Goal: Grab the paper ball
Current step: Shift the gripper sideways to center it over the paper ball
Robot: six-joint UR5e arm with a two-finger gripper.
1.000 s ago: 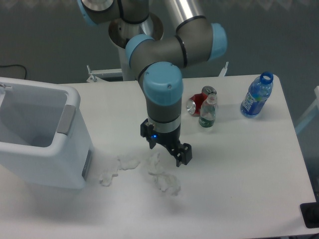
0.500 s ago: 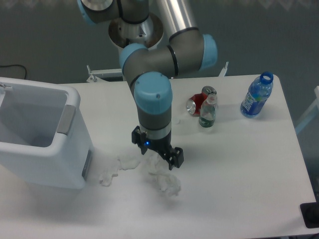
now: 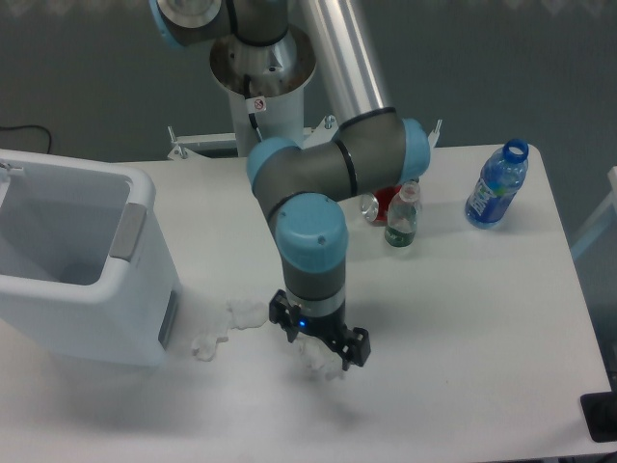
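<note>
The gripper (image 3: 319,349) is low over the table (image 3: 463,318), its black body directly on top of the paper ball (image 3: 323,365). Only a small white lump of the ball shows, just beneath and slightly in front of the jaws. The jaws stand wide open, not closed on the paper.

Findings around the gripper:
- Two smaller crumpled paper scraps lie to its left. One (image 3: 247,312) is just beside the gripper, at the level of the wrist; the other (image 3: 206,344) is further out, near the foot of the white bin (image 3: 77,270).
- Behind it, well apart, stand a small green-labelled bottle (image 3: 402,218) and a red can (image 3: 378,204) on its side, touching or nearly touching each other. A blue water bottle (image 3: 497,184) stands further behind and to the right.

Risks, as judged from this position:
- The ball is loose and lumpy. If the fingers close off-centre, they may pinch only a fold, and the wad could tear free or slip out on the lift.
- If the fingers descend onto the paper rather than either side of it, the wad would be flattened against the table and offer little to hold.
- The nearer scrap is close enough that a sideways correction to the left could sweep it in or push it away.
- The ball's extent under the gripper is hidden, so alignment cannot be confirmed.
</note>
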